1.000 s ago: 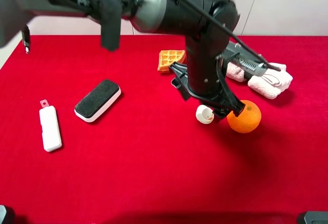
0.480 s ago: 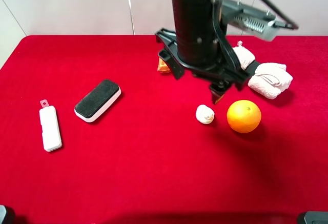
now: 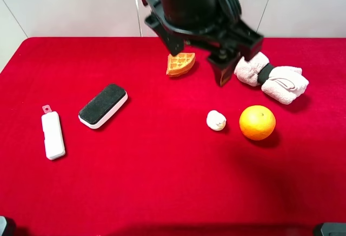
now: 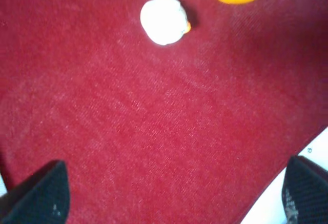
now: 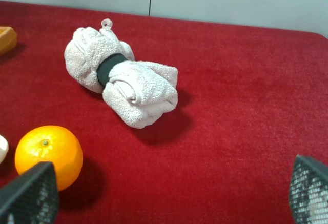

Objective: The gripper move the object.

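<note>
Object-moving is my job, and judging by the layout, the set-down looks done, with only my pull-away left.

My left gripper (image 3: 203, 58) hangs high over the red cloth (image 3: 162, 193), in front of the small white object and the orange. From the wrist its two fingertips (image 4: 43, 193) stand wide apart with nothing between them. My right gripper (image 5: 164, 193) also shows its tips far apart and empty.

The rolled towel (image 3: 273, 79) lies near the back right. An orange (image 3: 257, 122) sits in front of it. A black-topped eraser (image 3: 102, 105) and a white case (image 3: 53, 135) lie well off to the left. A waffle piece (image 3: 180, 63) sits near the back middle.

The object (image 3: 216, 120) rests on the cloth just beside the orange, apparently not touching it, free of any grip.
</note>
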Tool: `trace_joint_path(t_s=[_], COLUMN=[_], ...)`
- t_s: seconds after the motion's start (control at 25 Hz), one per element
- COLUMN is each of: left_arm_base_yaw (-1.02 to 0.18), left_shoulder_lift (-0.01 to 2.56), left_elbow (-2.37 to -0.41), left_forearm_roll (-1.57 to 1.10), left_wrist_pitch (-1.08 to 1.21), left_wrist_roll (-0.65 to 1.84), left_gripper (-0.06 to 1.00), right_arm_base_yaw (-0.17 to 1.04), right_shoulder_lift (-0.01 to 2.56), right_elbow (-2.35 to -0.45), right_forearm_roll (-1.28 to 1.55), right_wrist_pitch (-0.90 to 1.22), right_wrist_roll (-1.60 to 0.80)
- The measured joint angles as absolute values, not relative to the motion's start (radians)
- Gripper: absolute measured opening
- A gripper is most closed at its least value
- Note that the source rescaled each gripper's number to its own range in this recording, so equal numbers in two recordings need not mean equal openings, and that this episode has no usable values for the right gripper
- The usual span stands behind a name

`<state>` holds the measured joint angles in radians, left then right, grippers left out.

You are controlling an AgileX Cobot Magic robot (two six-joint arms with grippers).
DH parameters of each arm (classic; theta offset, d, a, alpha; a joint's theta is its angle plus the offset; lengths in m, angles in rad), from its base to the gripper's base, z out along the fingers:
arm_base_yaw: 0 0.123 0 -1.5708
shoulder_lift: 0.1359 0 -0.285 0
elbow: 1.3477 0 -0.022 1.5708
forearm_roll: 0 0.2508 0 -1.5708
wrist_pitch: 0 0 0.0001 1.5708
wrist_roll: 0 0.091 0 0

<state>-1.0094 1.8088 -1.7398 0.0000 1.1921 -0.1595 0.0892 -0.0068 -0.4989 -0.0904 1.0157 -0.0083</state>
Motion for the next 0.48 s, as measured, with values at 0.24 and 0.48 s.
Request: trace_joint_path(t_s=[0.24,0.48], left_arm_base_yaw=[-1.011,-1.011], left_shoulder_lift=[1.708,1.619], left_elbow=[-1.740,-1.732], left_forearm_roll=[0.000,0.028], left_wrist_pitch=[1.193,1.194], left_wrist_roll=[-0.141,-0.138], left_gripper=[0.70,0.70], right_arm_base_yaw=[0.089,0.089], right_shoulder_lift=[-0.007,-0.007], right_elbow=[-0.499,-0.499], right_forearm_roll=[-0.090,-0.090], right_wrist_pitch=[1.016,1.016], right_wrist_roll=[-0.008,-0.008])
